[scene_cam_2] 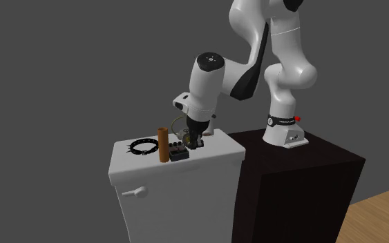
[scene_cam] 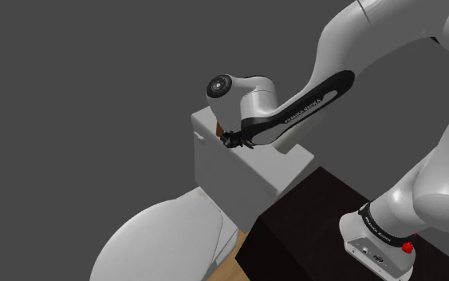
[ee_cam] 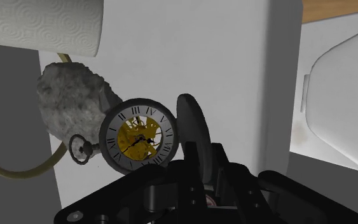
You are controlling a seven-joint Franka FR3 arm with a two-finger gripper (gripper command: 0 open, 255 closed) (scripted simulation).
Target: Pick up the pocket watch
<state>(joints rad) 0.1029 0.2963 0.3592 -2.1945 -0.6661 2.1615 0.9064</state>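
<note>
While the claw (scene_cam_2: 194, 143) is down at the white toilet tank lid (scene_cam_2: 222, 148), the reach looks done and the lift looks not yet done, as far as I can judge. Claw state: cannot tell, black hardware crowds the near part of the wrist view. Grasp unconfirmed, so closing, or checking the hold, and raising are probably left.

The pocket watch (ee_cam: 139, 135) sits right at the claw, over the tank lid; whether it touches the lid is unclear. It is a round grey case with a white ring of black Roman numerals and a gold open-work centre. Its dark round cover (ee_cam: 192, 124) is hinged open, edge-on, beside the dial. A small ring (ee_cam: 81, 148) sits at the crown, and a thin brass-coloured loop (ee_cam: 18, 168) curves off from there.

Just behind the watch is a rough grey lump (ee_cam: 69, 105), stone-like. An embossed white paper roll (ee_cam: 41, 25) is past it.

Also on the tank lid are a black coiled band (scene_cam_2: 144, 146) and an upright brown cylinder (scene_cam_2: 163, 143), near the claw.
</note>
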